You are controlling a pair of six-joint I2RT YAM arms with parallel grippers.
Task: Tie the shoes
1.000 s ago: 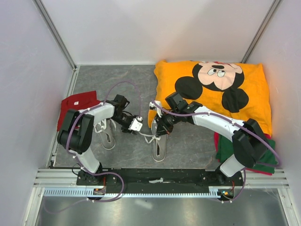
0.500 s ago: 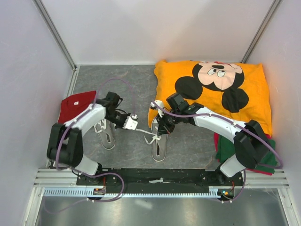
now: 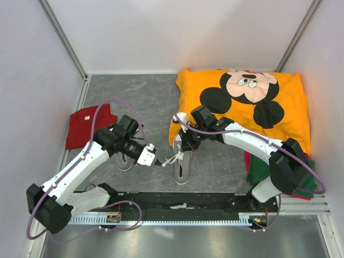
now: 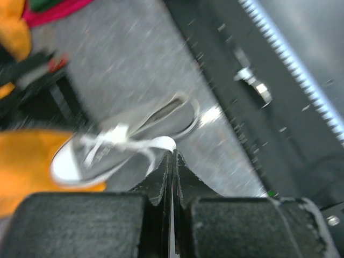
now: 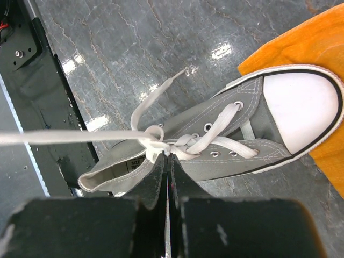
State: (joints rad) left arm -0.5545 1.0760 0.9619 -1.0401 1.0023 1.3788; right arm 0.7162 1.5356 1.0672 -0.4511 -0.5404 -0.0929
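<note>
Nearest, a black rail (image 3: 183, 201) lines the front edge of the counter (image 3: 145, 97), well apart from the orange Mickey pillow (image 3: 252, 102). Beyond it, off the pillow's near-left corner, lies the shoe (image 5: 215, 134). Its long axis runs from rail to pillow, heel opening toward the rail and white toe cap touching the pillow's edge.

The left gripper (image 3: 159, 163), on the side of this shoe away from the pillow, is clenched on the lace (image 5: 54, 137), which stretches taut to it from the eyelets. The left wrist view is blurred but shows the fingers pressed together. The right gripper (image 5: 167, 158) hangs over the shoe's tongue, pinched tight on the lace where the strands cross, and from above it hides only part of the toe. A loose lace end lies on the counter beside the shoe.

Further from the pillow, the second shoe (image 3: 122, 161) lies roughly parallel. The left arm crosses over it, so which way its toe points cannot be told. A green cloth (image 3: 257, 171) sits just beside the pillow's near edge, by the right arm. A red cloth (image 3: 86, 122) lies on the counter far to the left of the pillow, past both shoes.
</note>
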